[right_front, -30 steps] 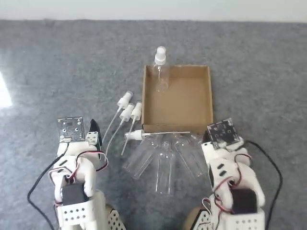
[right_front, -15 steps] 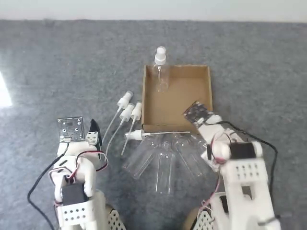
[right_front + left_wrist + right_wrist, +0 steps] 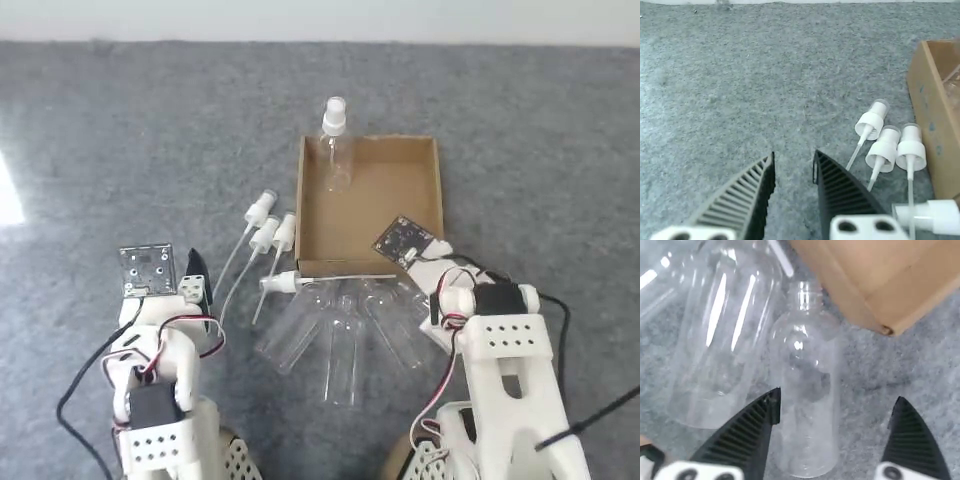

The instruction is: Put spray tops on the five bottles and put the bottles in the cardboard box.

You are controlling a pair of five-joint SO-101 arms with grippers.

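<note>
The right claw (image 3: 837, 399) is released, its fingers spread wide and holding nothing. It hangs over a bare bottle (image 3: 805, 390) that lies on its side on the table (image 3: 920, 370). The bottle's body is right under the gap between the fingers, and its neck points away from the claw toward a corner of the box (image 3: 880, 285), which it nearly touches. More bare bottles (image 3: 720, 330) lie just outside one finger, close beside this one.

The bottle looks like thin clear plastic and empty, so it is probably very light, smooth and a little squashy. Being round, it may roll or skid if one finger reaches it before the other. The best hold seems to be across the straight body, near the middle, with a gentle squeeze. That leaves the neck free for a top, and too hard a pinch could dent the wall or pop the bottle out.

The left claw (image 3: 793, 156) is slack, its fingers a little apart with nothing between them. The tops (image 3: 885, 145) lie ahead of it and off to one side, near the box wall. One capped bottle (image 3: 337, 150) is at the box's far wall, well beyond both claws.
</note>
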